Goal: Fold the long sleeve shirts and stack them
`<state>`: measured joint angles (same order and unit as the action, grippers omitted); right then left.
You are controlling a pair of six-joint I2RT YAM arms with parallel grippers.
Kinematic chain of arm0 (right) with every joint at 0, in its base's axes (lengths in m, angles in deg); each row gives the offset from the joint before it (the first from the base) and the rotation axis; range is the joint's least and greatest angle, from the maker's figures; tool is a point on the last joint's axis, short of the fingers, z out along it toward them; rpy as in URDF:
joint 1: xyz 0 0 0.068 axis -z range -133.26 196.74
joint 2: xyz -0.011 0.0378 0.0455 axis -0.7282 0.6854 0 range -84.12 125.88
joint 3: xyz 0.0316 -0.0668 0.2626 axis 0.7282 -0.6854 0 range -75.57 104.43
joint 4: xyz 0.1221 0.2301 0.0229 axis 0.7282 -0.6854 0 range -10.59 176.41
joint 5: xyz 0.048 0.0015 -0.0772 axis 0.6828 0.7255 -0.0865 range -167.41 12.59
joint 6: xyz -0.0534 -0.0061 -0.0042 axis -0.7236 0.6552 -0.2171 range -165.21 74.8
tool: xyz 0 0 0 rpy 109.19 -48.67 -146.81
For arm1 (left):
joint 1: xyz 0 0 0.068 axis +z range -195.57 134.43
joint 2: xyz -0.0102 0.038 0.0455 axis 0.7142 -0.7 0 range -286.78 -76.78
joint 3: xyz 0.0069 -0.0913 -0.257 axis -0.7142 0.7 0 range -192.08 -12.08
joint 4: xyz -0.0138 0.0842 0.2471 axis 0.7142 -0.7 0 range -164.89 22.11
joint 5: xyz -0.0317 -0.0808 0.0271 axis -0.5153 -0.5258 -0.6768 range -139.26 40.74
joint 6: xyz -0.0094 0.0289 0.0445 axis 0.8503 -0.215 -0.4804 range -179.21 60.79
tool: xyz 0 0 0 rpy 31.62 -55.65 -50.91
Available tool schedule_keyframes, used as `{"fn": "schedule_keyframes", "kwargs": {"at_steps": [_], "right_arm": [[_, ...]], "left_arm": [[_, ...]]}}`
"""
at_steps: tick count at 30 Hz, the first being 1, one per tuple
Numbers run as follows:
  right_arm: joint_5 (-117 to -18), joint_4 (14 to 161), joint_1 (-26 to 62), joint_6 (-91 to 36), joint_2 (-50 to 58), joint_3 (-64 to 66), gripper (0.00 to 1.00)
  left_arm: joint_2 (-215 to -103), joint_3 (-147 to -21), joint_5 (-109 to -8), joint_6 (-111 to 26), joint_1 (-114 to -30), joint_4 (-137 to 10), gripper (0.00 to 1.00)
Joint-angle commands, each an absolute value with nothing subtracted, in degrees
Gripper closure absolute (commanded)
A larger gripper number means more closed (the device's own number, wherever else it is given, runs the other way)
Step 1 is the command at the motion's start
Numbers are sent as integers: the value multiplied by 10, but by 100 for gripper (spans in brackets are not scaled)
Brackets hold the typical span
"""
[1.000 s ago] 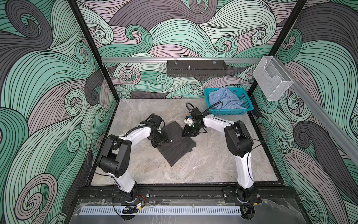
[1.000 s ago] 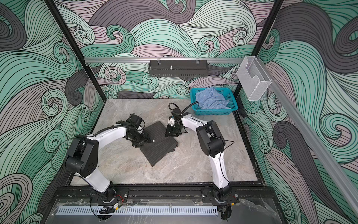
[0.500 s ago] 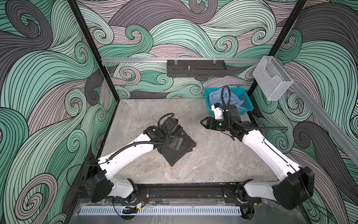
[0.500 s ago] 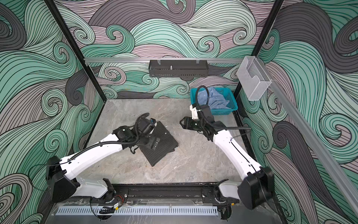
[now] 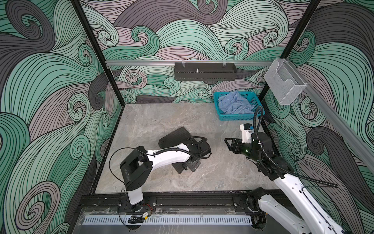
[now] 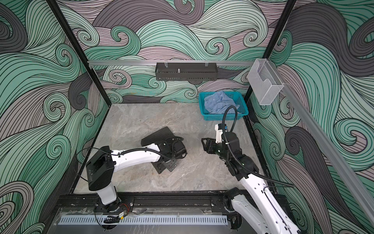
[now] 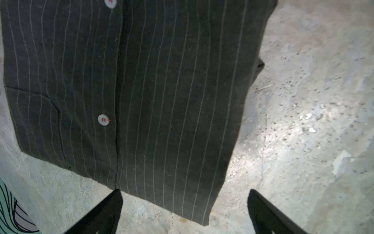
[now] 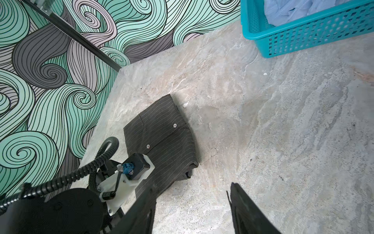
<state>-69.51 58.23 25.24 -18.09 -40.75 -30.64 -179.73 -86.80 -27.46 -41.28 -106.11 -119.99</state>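
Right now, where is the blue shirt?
In both top views the blue shirt lies crumpled inside the teal basket, at the table's far right corner, well away from the grey shirt near the middle.

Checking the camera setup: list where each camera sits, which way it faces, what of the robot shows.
Top view: high in front, looking down on the table, striped shirt, basket; left arm, right arm show.
Top view: beside it, same aim, same basket.
Left wrist: close above the striped shirt; open left gripper shows.
Right wrist: over bare table, facing shirt and basket; open right gripper, left arm show.
Shared: all show the striped shirt.
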Motion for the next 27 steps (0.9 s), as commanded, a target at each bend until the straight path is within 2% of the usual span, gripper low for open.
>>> {"fn": "schedule_keyframes", "kwargs": {"at_steps": [1, 11, 15, 17, 19, 22, 27], "right_arm": [[-701, 568, 257, -182, -420, -319, 41], [-685, 568, 259, -185, -424, -319, 41], [-687, 568, 261, -186, -424, -319, 41], [-687, 567, 260, -186, -425, -319, 41], [-690, 568, 261, -185, -426, -320, 41], [-692, 571, 263, -184, -425, -320, 41], [-688, 580, 264, -181, -424, -320, 41]], "left_arm": [[-1831, -890, -255, -382, -1069, -1224, 1], [-1951, -961, -177, -368, -1057, -1270, 1], [-1984, -967, -177, -376, -1041, -1291, 6], [-1993, -967, -201, -389, -1024, -1299, 12], [-2001, -969, -254, -415, -1003, -1303, 23], [-2032, -992, -315, -445, -977, -1335, 33], [-2070, -1010, -380, -490, -950, -1343, 45]]}}
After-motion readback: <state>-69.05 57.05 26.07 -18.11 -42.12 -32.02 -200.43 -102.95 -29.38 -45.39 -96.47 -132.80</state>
